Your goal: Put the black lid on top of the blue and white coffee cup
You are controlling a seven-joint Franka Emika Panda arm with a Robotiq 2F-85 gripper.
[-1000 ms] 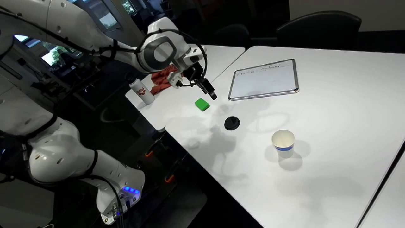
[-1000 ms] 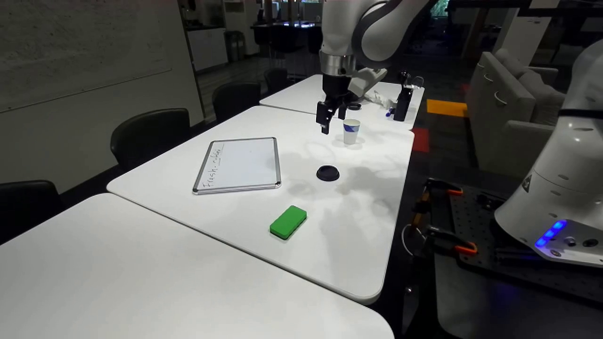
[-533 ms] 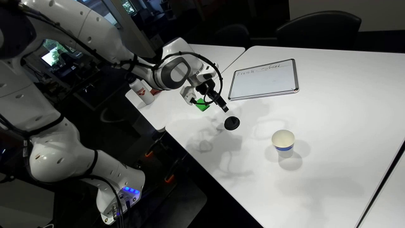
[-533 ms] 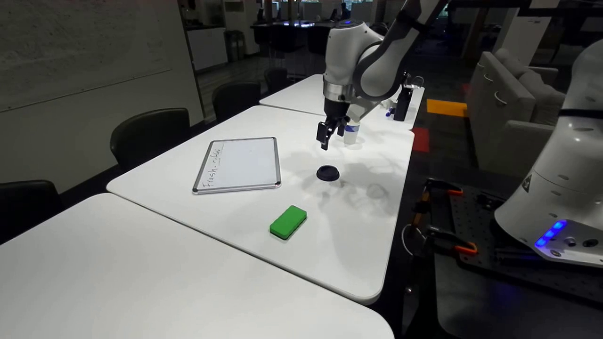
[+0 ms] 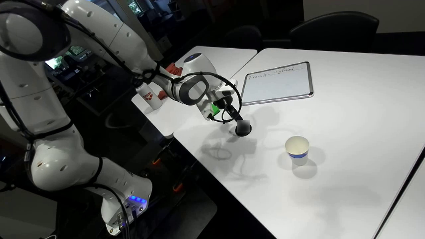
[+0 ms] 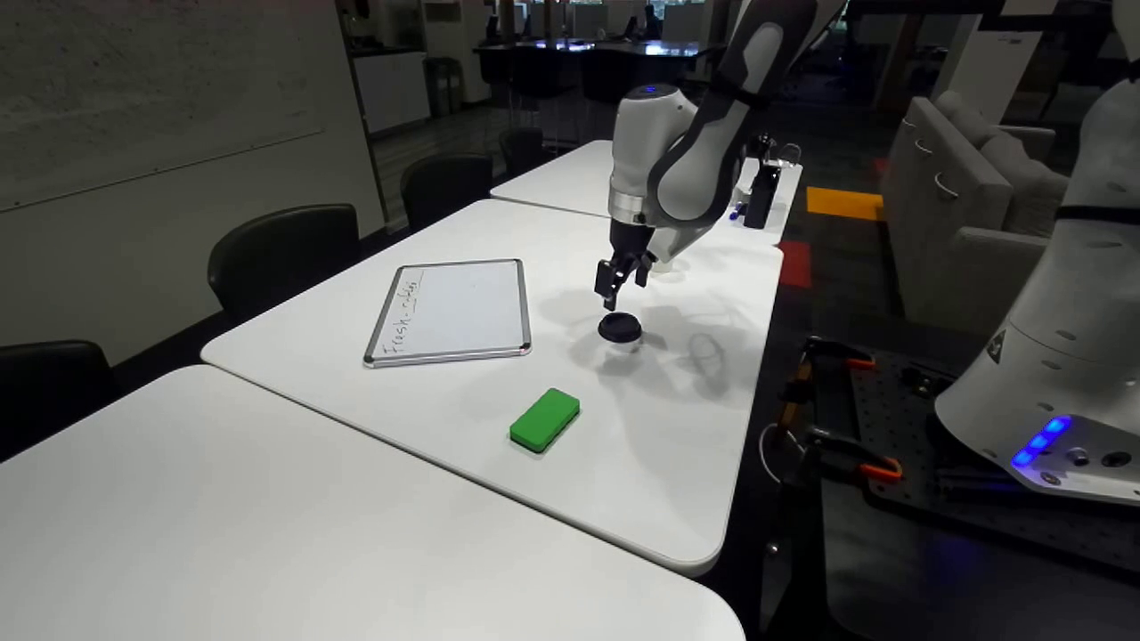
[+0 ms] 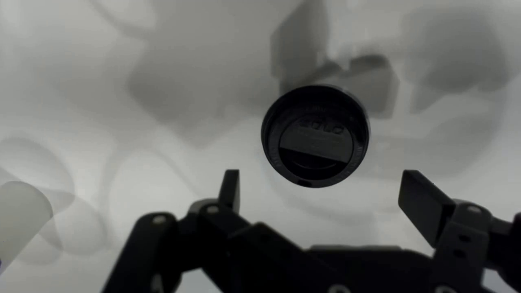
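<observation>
The black lid point(image 5: 244, 133) lies flat on the white table. It also shows in an exterior view point(image 6: 620, 328) and in the wrist view point(image 7: 316, 138). My gripper point(image 6: 626, 290) is open and empty just above the lid. In the wrist view the gripper point(image 7: 319, 179) has its fingers spread wider than the lid, and the lid sits slightly beyond the fingertips. The blue and white coffee cup point(image 5: 297, 148) stands upright and open, apart from the lid. It is mostly hidden behind the gripper in an exterior view point(image 6: 662, 266) and partly shows at the left edge of the wrist view point(image 7: 20, 219).
A framed whiteboard point(image 5: 277, 83) lies on the table beyond the lid. A green eraser point(image 6: 545, 420) lies near the lid, partly behind the arm in an exterior view point(image 5: 215, 110). A white bottle point(image 5: 149, 97) stands farther off. A black bottle point(image 6: 761, 196) is at the far end.
My gripper has come down and across, from above the far side of the lid to just over it, fingers still apart. The lid, cup, eraser and whiteboard have not moved.
</observation>
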